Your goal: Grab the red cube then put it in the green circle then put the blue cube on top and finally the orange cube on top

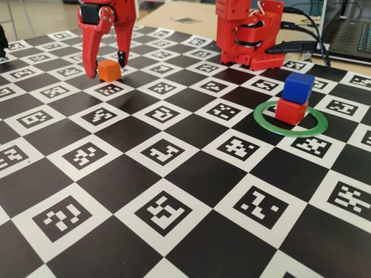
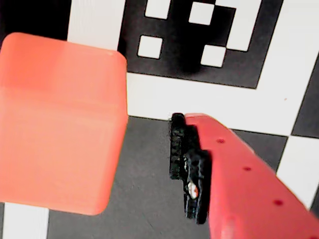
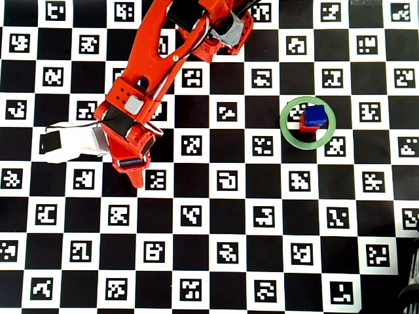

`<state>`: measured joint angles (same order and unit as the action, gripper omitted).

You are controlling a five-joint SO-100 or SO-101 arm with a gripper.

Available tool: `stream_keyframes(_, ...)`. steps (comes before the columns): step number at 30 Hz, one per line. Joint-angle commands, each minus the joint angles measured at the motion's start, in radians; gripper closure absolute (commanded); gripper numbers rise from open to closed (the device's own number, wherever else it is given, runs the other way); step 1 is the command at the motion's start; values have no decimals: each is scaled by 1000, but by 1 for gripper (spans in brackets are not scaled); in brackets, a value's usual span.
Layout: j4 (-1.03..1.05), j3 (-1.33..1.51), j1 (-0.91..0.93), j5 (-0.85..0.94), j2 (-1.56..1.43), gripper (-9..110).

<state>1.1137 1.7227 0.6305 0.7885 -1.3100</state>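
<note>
Fixed view: orange cube [image 1: 109,70] between end effector [image 1: 106,65] fingers.

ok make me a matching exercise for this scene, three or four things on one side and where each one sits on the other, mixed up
Things:
1. red cube
2. blue cube
3. orange cube
4. green circle

Places:
A. between the open gripper's fingers, on the board
B. flat on the board, ringing the stack
C. on top of another cube
D. inside the ring, under another cube

Pairs: 1-D, 2-C, 3-A, 4-B

The gripper is open.
</note>
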Motion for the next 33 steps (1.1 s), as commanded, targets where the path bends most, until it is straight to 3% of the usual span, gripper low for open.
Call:
stream_keyframes(1, -18, -6, 3, -15, -18, 61)
stream_keyframes(33, -21, -74, -21, -222, 23, 61)
